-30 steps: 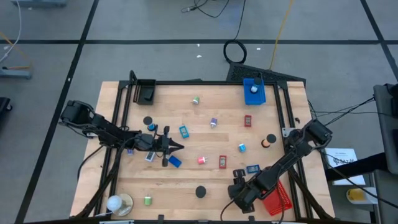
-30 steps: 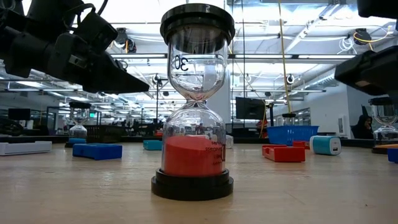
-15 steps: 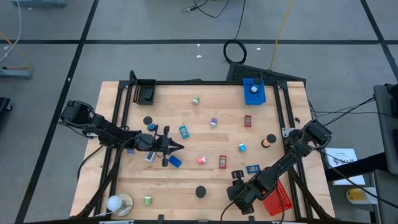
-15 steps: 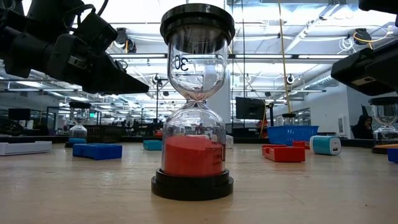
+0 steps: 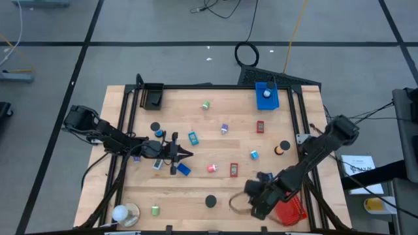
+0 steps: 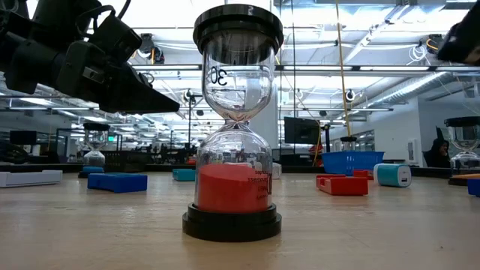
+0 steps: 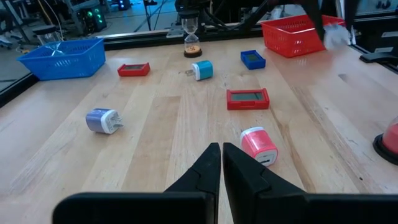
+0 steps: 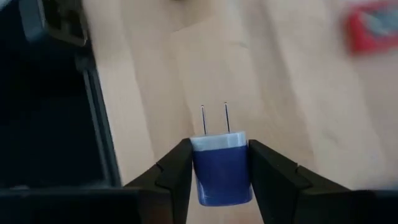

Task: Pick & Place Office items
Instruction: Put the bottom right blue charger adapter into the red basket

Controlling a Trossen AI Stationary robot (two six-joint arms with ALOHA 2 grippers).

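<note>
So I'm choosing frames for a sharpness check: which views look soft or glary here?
Right wrist view: the blue plug adapter held between the fingers is sharp, but the table and a red item behind it smear. Left wrist view: mostly crisp, apart from a blur streak over the red basket. Low view: the hourglass is sharp against bright ceiling lights. High view: evenly lit.

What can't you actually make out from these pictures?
- Low view: the hourglass stands close to the camera and hides the table behind it.
- Right wrist view: the red item is blurred and cut by the edge.
- Right wrist view: the fingers cover the sides of the blue charger plug.
- High view: the blue basket contents are too small.
</note>
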